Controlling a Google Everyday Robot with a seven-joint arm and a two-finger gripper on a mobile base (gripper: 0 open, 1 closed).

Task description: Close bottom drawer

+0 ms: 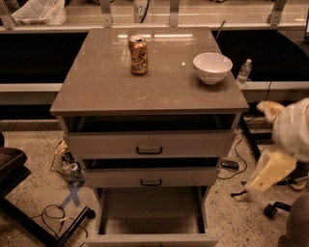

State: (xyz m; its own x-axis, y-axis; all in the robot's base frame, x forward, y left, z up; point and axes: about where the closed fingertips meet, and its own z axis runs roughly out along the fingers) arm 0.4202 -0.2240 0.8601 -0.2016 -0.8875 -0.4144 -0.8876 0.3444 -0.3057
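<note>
Cabinet (149, 96): wide grey-beige unit, centre of the view, three drawers stacked under a flat glossy top.
Floor (34, 193): speckled, visible on both sides of the cabinet.
Bottom drawer (152, 239): lowest of the three, pulled far out toward the camera; plain grey tray interior exposed; front panel lies along the lower edge of the view, its handle out of sight.
Top drawer (193, 144): slightly open, a dark gap above its front; small black bar handle at centre.
Middle drawer (111, 177): slightly open likewise, with its own black bar handle; front set a little behind the top drawer's.
Robot arm (292, 128): cream-coloured, blurred, at the right edge, beside the cabinet and apart from it.
Gripper (264, 174): pale yellow, blurred, below the arm and angled down to the left; to the right of the middle drawer, near the cabinet's right side, touching nothing; whether parted or closed cannot be told.
Chair (10, 164): black, left edge, partly cut off.
Plastic bag (38, 12): whitish, on the ledge at upper left.
Bowl (212, 67): white, upright, on the cabinet top toward the right rear.
Can (138, 55): orange drink can, upright, on the top left of the bowl, well apart from it.
Water bottle (244, 72): small, clear, upright, behind the cabinet's right rear corner.
Tape cross (73, 194): blue, on the floor left of the cabinet.
Cable (54, 212): black loops on the floor at lower left.
</note>
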